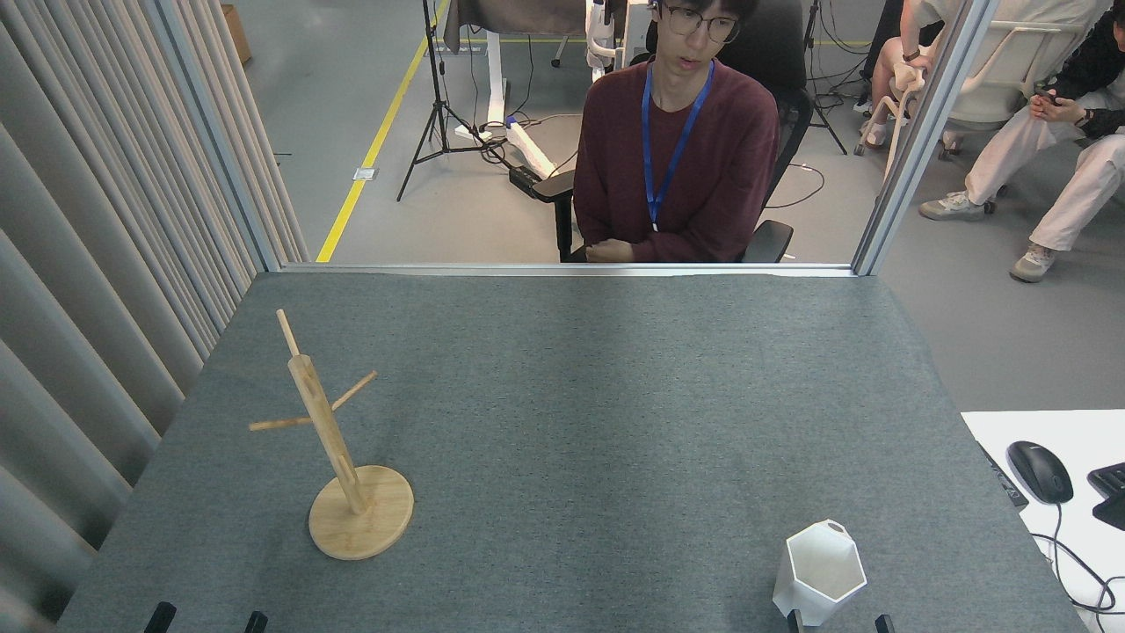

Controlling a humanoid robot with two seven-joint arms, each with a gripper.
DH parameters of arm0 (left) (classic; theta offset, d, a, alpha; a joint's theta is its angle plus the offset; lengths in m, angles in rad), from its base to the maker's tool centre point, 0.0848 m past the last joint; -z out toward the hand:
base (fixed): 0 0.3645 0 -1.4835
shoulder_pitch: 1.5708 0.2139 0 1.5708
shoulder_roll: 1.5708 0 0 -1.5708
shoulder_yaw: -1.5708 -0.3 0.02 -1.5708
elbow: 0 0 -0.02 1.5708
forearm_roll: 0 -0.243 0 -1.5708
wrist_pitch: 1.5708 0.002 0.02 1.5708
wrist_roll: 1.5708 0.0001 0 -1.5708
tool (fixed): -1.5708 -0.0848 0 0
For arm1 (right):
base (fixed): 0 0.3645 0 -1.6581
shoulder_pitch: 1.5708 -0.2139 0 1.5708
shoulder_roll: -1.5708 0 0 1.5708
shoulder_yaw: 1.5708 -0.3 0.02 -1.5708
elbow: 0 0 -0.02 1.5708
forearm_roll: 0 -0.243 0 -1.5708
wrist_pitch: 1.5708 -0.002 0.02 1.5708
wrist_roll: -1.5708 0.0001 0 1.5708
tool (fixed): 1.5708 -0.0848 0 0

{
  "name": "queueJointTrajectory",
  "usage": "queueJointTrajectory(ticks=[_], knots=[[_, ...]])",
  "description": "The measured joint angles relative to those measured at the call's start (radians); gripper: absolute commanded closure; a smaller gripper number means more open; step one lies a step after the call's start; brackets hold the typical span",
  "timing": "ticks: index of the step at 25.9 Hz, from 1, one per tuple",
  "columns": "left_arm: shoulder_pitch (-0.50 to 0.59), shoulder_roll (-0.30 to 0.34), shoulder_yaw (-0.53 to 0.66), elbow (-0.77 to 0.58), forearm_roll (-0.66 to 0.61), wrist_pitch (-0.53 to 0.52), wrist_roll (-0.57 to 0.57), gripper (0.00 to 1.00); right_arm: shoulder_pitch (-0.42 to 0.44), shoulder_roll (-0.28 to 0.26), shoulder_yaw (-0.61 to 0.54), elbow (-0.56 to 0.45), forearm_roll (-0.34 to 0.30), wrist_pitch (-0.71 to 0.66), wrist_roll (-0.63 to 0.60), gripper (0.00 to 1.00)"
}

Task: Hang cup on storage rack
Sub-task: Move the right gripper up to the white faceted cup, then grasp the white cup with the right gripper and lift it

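Here the cup [819,571] stands upright on the grey felt table [598,422], near its front right corner, open hexagonal mouth facing up and the small handle tab at the far side of its rim. Nothing holds it. Just below it, at the bottom edge of the head view, two dark fingertips of the right gripper [838,622] poke into sight, one on each side of the cup's base; they stand apart, but so little of them shows that whether they touch the cup cannot be told. Well apart, on the left half of the table, the storage rack [338,448] rests on its round disc base, its post leaning left and away, with three thin pegs bare. Below the rack, the left gripper [207,619] shows only as two dark tips, spread with a gap between them and nothing in it. Behind the table's far edge sits a person [677,149] in a maroon top. A computer mouse [1039,471] lies on a white surface at the right.
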Motion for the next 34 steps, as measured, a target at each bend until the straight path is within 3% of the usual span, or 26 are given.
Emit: queueJointTrajectory(ticks=[24, 25, 26, 27, 28, 30, 34], knots=[[0.0, 0.001, 0.005, 0.003, 0.002, 0.0, 0.001, 0.0, -0.147, -0.03, 0.009, 0.147, 0.004, -0.008, 0.005, 0.01], [0.0, 0.001, 0.005, 0.003, 0.002, 0.0, 0.001, 0.0, -0.152, -0.031, 0.009, 0.152, 0.004, -0.009, 0.005, 0.04], [0.0, 0.001, 0.006, 0.003, 0.002, 0.0, 0.001, 0.0, -0.156, -0.031, 0.01, 0.156, 0.004, -0.009, 0.004, 0.16], [0.0, 0.001, 0.006, 0.003, 0.002, 0.0, 0.001, 0.0, -0.159, -0.031, 0.011, 0.159, 0.004, -0.009, 0.004, 0.35], [0.0, 0.001, 0.005, 0.003, 0.002, 0.0, 0.001, 0.0, -0.161, -0.03, 0.011, 0.161, 0.005, -0.009, 0.004, 0.45], [0.0, 0.001, 0.005, 0.002, 0.002, 0.0, 0.005, 0.0, -0.162, -0.028, 0.012, 0.165, 0.008, -0.007, 0.001, 0.5], [0.0, 0.0, -0.001, -0.007, 0.001, 0.003, 0.046, 0.0, -0.158, -0.023, 0.01, 0.151, 0.01, -0.004, -0.005, 0.5]])
